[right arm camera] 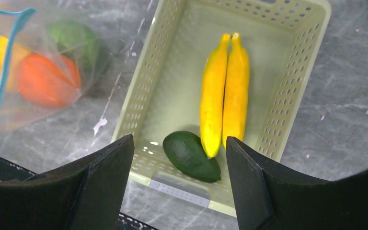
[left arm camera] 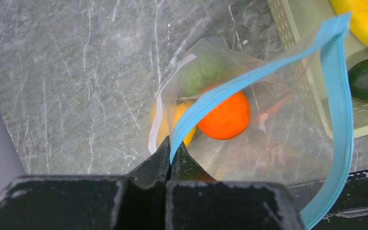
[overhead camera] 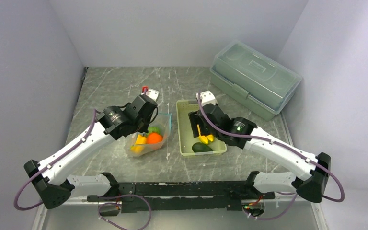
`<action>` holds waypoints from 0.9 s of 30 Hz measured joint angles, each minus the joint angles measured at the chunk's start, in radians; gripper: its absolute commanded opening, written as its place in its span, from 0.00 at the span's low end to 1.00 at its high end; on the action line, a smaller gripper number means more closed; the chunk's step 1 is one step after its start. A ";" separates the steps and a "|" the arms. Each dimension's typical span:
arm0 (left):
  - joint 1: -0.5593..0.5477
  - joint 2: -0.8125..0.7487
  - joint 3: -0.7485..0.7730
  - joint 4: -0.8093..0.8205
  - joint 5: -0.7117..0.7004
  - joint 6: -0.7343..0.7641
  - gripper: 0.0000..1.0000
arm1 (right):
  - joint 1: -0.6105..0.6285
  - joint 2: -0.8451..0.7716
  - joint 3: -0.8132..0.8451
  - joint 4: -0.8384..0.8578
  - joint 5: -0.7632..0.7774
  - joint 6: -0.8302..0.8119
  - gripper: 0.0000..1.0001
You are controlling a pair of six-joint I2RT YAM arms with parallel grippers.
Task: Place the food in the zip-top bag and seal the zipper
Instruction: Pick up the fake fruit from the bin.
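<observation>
Far left: grey marbled table (overhead camera: 110,86). My L arm reaches in to the bag (left arm camera: 278,143), which lies on the table just left of the basket (right arm camera: 148,91).

L gripper (left arm camera: 170,146): fingers together, clamped on the zipper (left arm camera: 338,96) at one end of the bag mouth. From the pinch pt the blue strip runs outward and loops back, so I read the mouth as open, not sealed.

Bag contents, 3 items:
- pepper (left arm camera: 179,122), nearest the fingers
- orange ball (left arm camera: 225,117), touching the pepper
- green fruit (left arm camera: 203,72), behind both

Centre: the basket, long axis running away from the arm bases. Contents:
- bananas (right arm camera: 225,91), a pair side by side, lying lengthwise
- avocado (right arm camera: 191,155), at the near end, touching a banana tip

Both are outside the bag.

R gripper (right arm camera: 179,139): fingers wide apart, holding nothing, hovering over the basket's near end. In the wrist view the avocado shows betw. the fingers. I can't tell the gripper's height above the basket.

Far right, back corner: box (overhead camera: 254,79), lid on, well apart from the basket and both grippers.
</observation>
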 measured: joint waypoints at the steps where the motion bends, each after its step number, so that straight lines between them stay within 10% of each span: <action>1: 0.000 -0.002 -0.002 0.000 0.000 0.002 0.00 | -0.008 0.013 0.005 -0.013 -0.013 -0.004 0.74; 27: 0.000 -0.049 -0.036 0.020 0.000 0.027 0.00 | -0.086 0.288 -0.027 -0.082 -0.345 -0.091 0.71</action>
